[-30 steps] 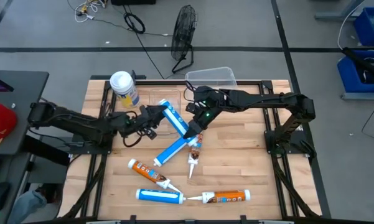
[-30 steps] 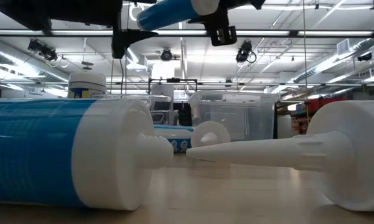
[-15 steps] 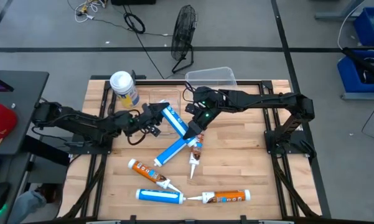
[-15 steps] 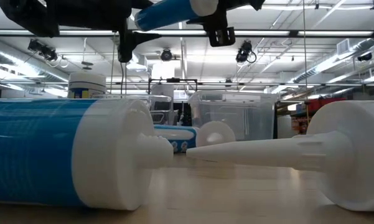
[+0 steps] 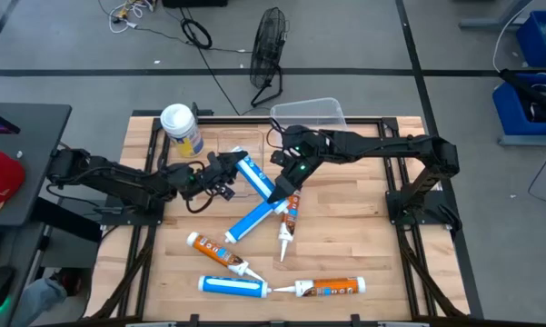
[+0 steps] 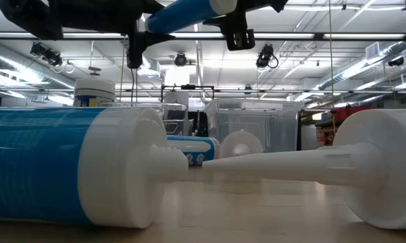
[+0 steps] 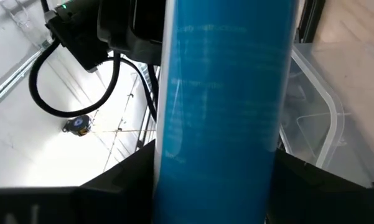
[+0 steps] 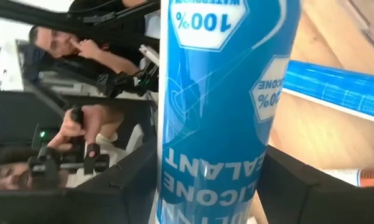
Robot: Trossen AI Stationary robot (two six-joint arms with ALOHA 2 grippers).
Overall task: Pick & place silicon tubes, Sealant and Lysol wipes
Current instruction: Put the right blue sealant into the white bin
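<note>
Right pincer (image 5: 274, 193) grips blue tube (image 8: 221, 93), label "100%", "SILICONE SEALANT".

The fingertips of both grippers are hidden behind the raised blue silicone sealant tube (image 5: 254, 178) in the wrist views. In the low view this tube is cut off by the top edge, and the near blue tube with a white cap (image 6: 67, 165) by the left edge. The yellow-and-blue labelled wipes canister (image 6: 94, 93) is largely hidden there
</note>
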